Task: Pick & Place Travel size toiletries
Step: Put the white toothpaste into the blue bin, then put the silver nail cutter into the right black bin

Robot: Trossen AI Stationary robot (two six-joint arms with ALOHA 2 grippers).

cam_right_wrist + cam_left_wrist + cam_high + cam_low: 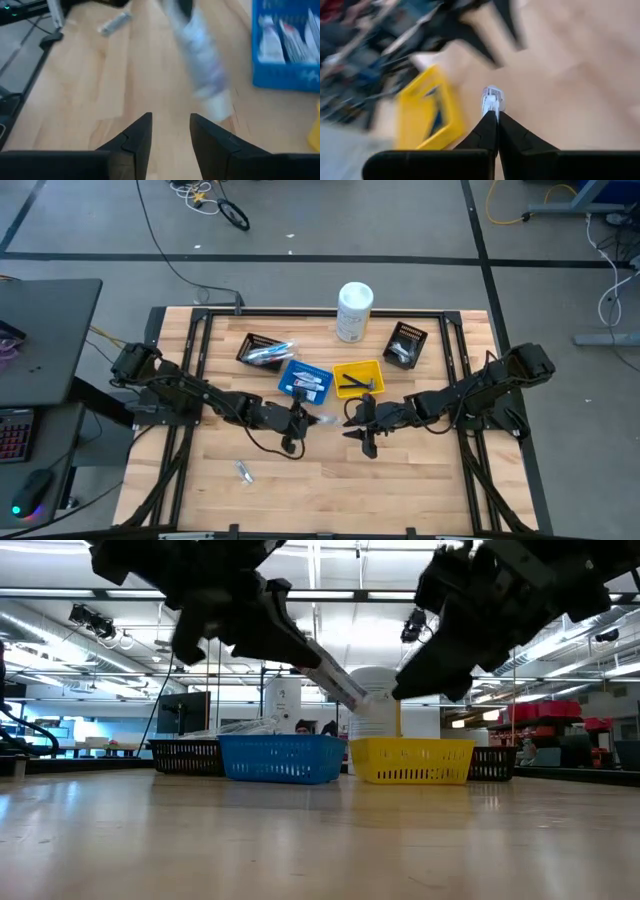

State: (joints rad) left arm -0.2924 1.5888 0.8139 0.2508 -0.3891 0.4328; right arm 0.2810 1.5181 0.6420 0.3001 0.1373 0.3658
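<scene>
My left gripper (300, 418) hangs above the table's middle, shut on a small white tube (322, 418). The low view shows that tube (335, 680) up in the air. My right gripper (362, 428) hovers just to its right, open and touching nothing; its wrist view shows the tube (202, 75) ahead of its spread fingers (170, 132). The blue bin (305, 380) holds several white tubes. Dark-handled items lie in the yellow bin (358, 377). One more small pale item (245, 471) lies flat on the wood near the front left. My left gripper pinches the white tube between its two fingers, and the tube's free end (493, 97) sticks out past the fingertips. The fingers come from the table's left, along the tube. It is lifted clear of the table and slants down toward the right (345, 690).
A large white canister (354, 310) stands at the far edge. Two black bins (265, 350) (405, 343) flank the blue and yellow ones. The low view shows the bins in a row (283, 758) (412, 760) behind both grippers. Bare wood lies toward the near edge.
</scene>
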